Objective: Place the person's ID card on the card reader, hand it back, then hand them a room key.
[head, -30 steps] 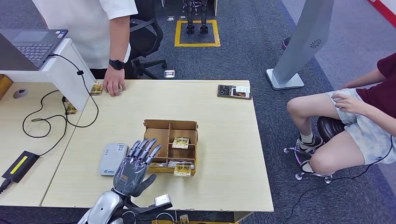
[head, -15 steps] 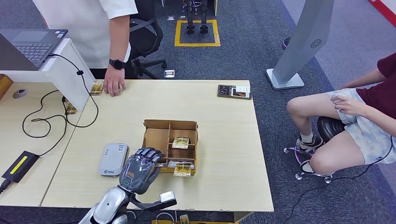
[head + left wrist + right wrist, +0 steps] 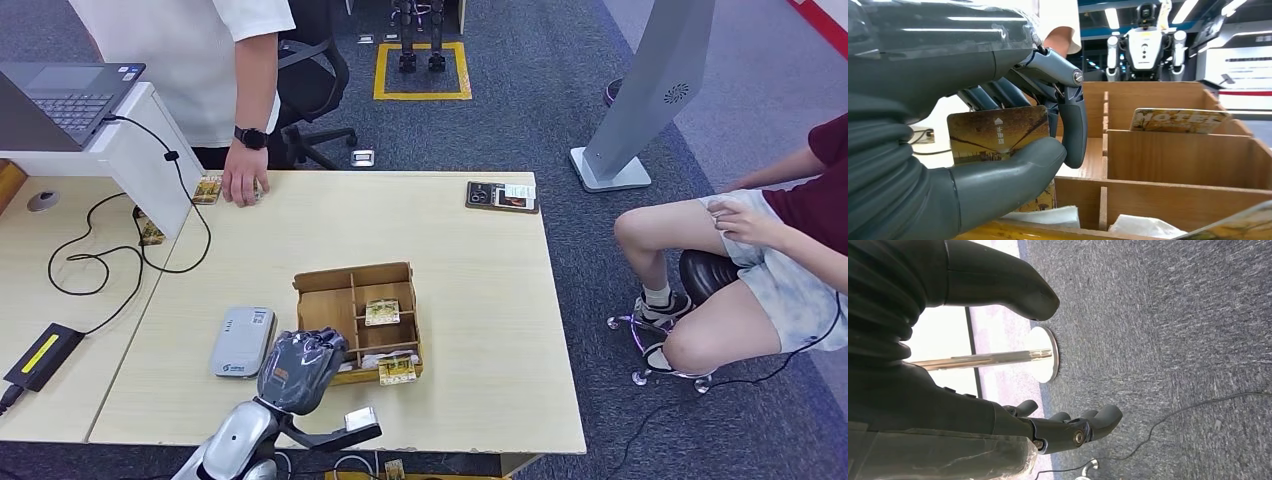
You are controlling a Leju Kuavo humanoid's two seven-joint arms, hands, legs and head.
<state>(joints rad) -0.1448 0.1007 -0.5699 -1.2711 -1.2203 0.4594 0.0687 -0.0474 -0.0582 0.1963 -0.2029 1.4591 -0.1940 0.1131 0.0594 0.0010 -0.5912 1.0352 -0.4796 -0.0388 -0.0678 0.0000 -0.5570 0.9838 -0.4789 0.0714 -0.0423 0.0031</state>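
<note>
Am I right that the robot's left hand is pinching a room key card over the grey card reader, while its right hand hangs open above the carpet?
Not quite: the left hand pinches the key card at the wooden box, not over the card reader; both the head and left wrist views show this. The right hand does hang open above the carpet.

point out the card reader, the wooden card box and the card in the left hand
card reader (image 3: 241,341), head view, middle of its grey top
wooden card box (image 3: 340,274), head view, far wall
card (image 3: 998,134), left wrist view, its printed face

Head view: high, forward-down over bench (image 3: 480,280). Left wrist view: close behind left robot hand (image 3: 998,125); shared: wooden box (image 3: 362,318). Right wrist view: floorward.
</note>
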